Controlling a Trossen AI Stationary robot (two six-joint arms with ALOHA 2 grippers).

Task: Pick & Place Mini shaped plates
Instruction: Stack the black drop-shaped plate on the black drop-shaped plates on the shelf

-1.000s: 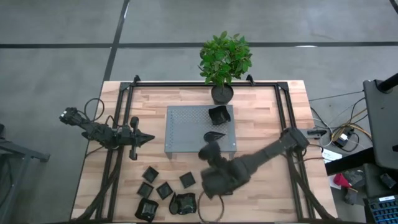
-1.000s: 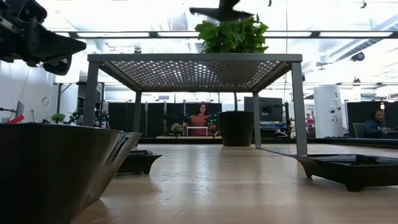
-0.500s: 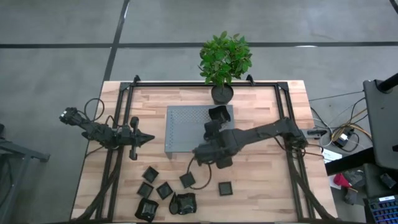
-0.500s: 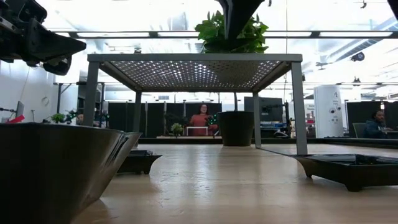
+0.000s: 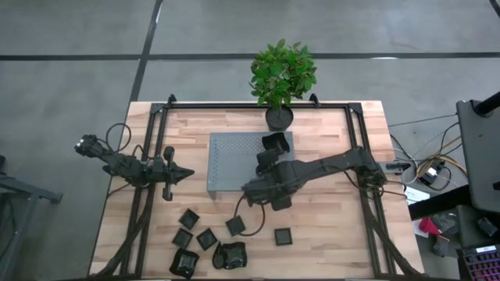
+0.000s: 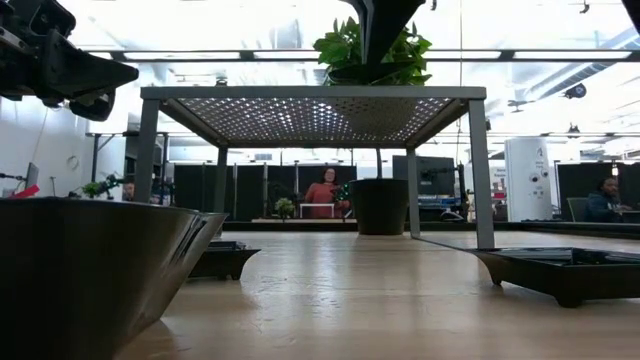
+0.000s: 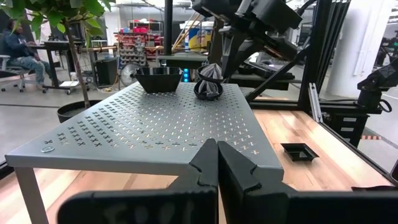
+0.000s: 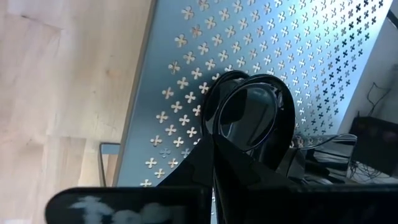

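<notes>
A grey perforated platform [image 5: 234, 160] stands mid-table. A black teardrop mini plate [image 7: 209, 91] sits on its right part, with my right gripper [image 5: 264, 165] shut on it from above. A black square dish [image 5: 275, 143] also rests on the platform, near its far right corner. Several more mini plates [image 5: 206, 238] lie on the wood by the table's near edge, one of them a square plate [image 5: 283, 236] set apart to the right. My left gripper [image 5: 187, 173] hangs shut, left of the platform, and touches nothing. My right gripper pinches the teardrop plate's rim [image 8: 219, 132] between its two fingers. The fingers slant down onto it from the table's right side. In the left wrist view the plate's lower edge is on the platform top and the plate is tipped up steeply.
A potted plant [image 5: 280, 115] stands just beyond the platform's far edge. Black frame rails [image 5: 148, 195] run along the table's left and right sides. In the low view a large dark dish [image 6: 90, 270] sits close on the left. Bare wood lies right of the platform.
My right arm has swung from the table's near side toward the platform. Its gripper has moved across at nearly the same height. That uncovered the square plate near the near edge.
</notes>
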